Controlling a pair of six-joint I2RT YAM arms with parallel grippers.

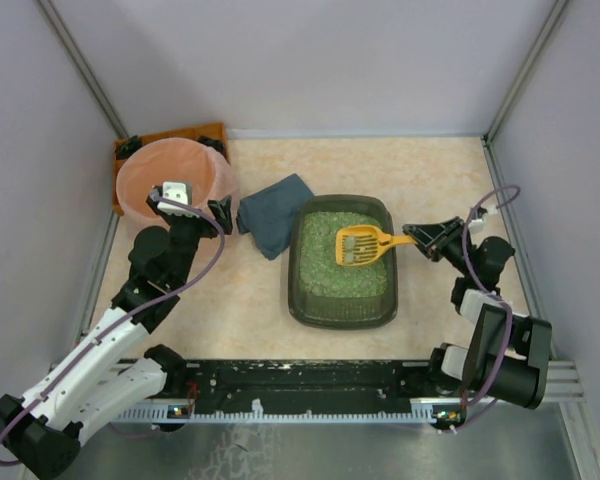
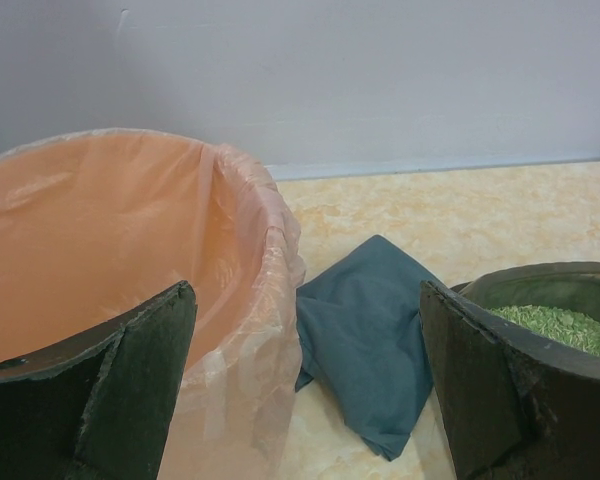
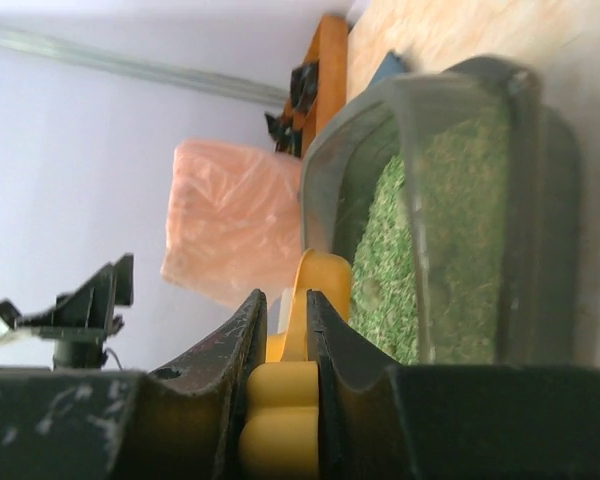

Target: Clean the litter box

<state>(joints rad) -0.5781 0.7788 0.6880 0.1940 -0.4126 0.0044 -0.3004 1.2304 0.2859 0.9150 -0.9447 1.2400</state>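
Note:
The dark grey-green litter box (image 1: 298, 290) with green granules sits mid-table; it also shows in the right wrist view (image 3: 540, 200) and at the right edge of the left wrist view (image 2: 550, 285). My right gripper (image 1: 420, 236) is shut on the handle of a yellow slotted scoop (image 1: 358, 245), whose head is over the granules near the box's right side. In the right wrist view the scoop (image 3: 315, 290) sits between the fingers. My left gripper (image 1: 195, 205) is open and empty at the rim of the round pink bucket (image 1: 140, 185).
The pink bucket, lined with a plastic bag (image 2: 130, 240), stands at the back left on an orange-brown tray (image 1: 195, 133). A folded dark blue cloth (image 1: 275, 215), also in the left wrist view (image 2: 380, 330), lies between bucket and litter box.

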